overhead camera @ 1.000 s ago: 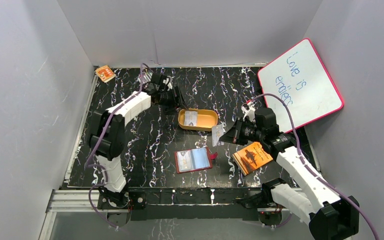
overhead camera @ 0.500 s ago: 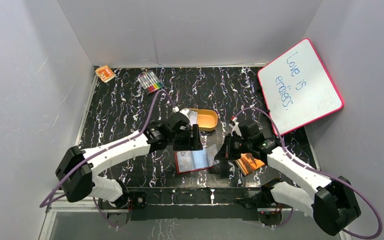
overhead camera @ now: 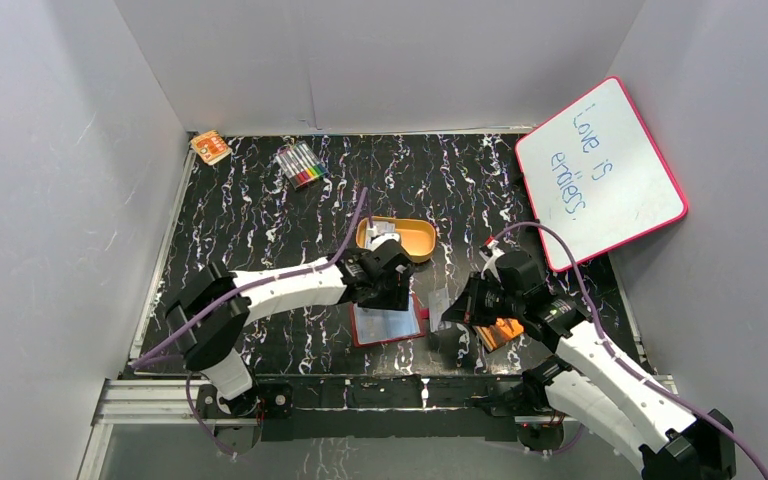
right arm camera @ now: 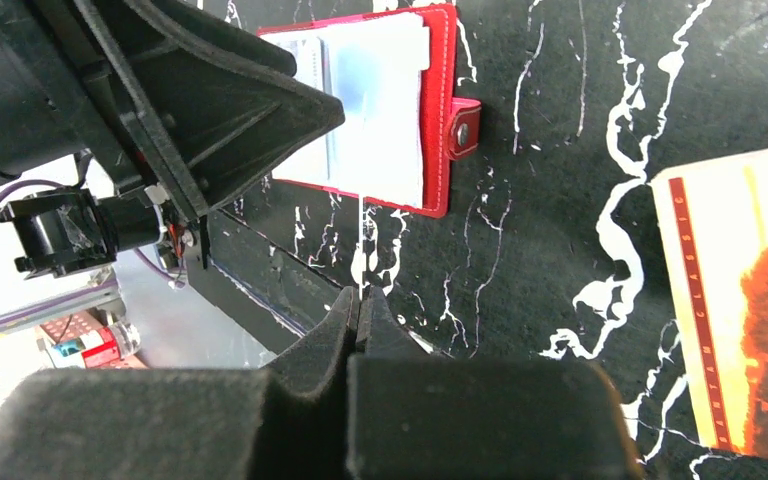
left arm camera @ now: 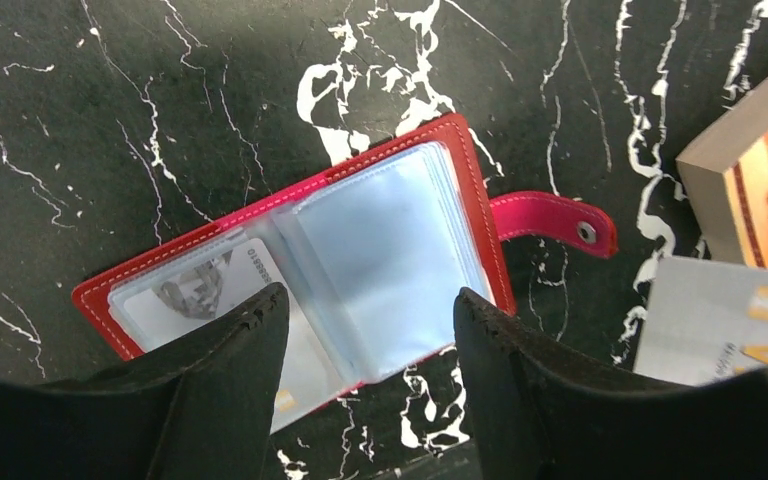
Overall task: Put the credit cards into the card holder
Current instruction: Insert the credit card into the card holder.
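1. Table (overhead camera: 250, 230) in black with white marble-like veins, covering the whole floor of the booth, with a metal rail along the near edge.
2. Plain pale grey walls (overhead camera: 380, 60) on the left, far and right sides, matte and bare.
3. Pink-framed whiteboard (overhead camera: 600, 165) leaning at the right wall, with blue handwriting across it.
4. Along the far edge, a pack of coloured markers (overhead camera: 300, 163), and a small orange packet (overhead camera: 210, 147) in the far left corner.
5. Orange oval tin (overhead camera: 418, 243) near the table's middle, with a loose credit card (overhead camera: 382, 233) at its left end.
6. Red card holder (left arm camera: 380, 240) lying open and flat on the table, nearer than the tin, its closing tab pointing toward the right arm. Clear pockets face up, with a tucked credit card (left arm camera: 195, 295) in the left one.
7. Left claw (left arm camera: 370, 310) open, low over the holder, fingers spread above the pockets with nothing between them. Touching or not, unclear.
8. Right claw (right arm camera: 360, 295) closed on a credit card (left arm camera: 710, 315), held on edge just beside the holder's tab side. Only a thin pale line in its own wrist view.
9. Orange booklet (right arm camera: 740, 320) flat on the table to the right of the holder, partly under the right arm from above.
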